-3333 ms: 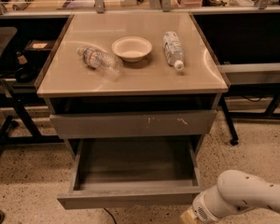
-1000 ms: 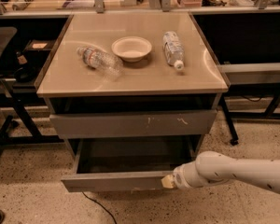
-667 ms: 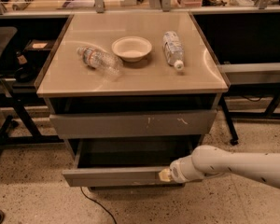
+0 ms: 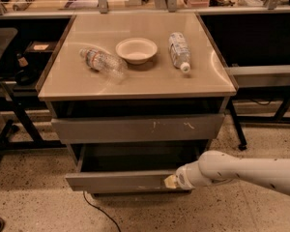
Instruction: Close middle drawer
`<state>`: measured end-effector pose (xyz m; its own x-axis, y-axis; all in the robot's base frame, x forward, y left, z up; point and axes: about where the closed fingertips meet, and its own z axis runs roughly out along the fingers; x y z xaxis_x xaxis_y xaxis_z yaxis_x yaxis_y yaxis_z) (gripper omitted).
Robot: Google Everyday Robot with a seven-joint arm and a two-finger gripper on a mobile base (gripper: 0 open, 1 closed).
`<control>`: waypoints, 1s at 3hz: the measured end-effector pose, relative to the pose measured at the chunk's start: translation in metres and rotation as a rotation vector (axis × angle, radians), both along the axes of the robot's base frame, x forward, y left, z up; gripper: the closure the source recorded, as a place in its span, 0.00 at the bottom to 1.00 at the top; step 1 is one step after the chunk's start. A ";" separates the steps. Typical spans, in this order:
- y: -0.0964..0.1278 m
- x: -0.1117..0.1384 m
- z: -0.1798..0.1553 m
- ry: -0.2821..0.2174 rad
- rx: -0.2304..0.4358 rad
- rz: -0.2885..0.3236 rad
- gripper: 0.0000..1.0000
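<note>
The middle drawer (image 4: 118, 181) is the low, wide grey drawer with a plain front panel. It stands partly open, with a strip of its shallow grey box (image 4: 135, 161) showing behind the panel. My gripper (image 4: 172, 181), at the end of the white arm (image 4: 241, 172) reaching in from the right, is pressed against the right end of that front panel. Above it, the grey drawer front with white scratch marks (image 4: 137, 128) sits below a dark gap under the tabletop.
On the beige tabletop (image 4: 137, 76) lie a clear bottle (image 4: 102, 62), a white bowl (image 4: 136, 50) and a second bottle (image 4: 179, 50). A black cable (image 4: 97, 210) runs over the speckled floor. Dark desk frames stand at left (image 4: 19, 115) and right (image 4: 261, 76).
The middle drawer has slid far inward from wide open. My arm and gripper have moved up from the lower right onto the front panel and followed it toward the cabinet.
</note>
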<state>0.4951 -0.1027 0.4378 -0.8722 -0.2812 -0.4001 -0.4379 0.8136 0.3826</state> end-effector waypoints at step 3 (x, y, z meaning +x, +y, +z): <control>0.000 0.000 0.000 0.000 0.000 0.000 0.00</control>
<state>0.4951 -0.1025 0.4377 -0.8722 -0.2814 -0.4000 -0.4380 0.8134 0.3827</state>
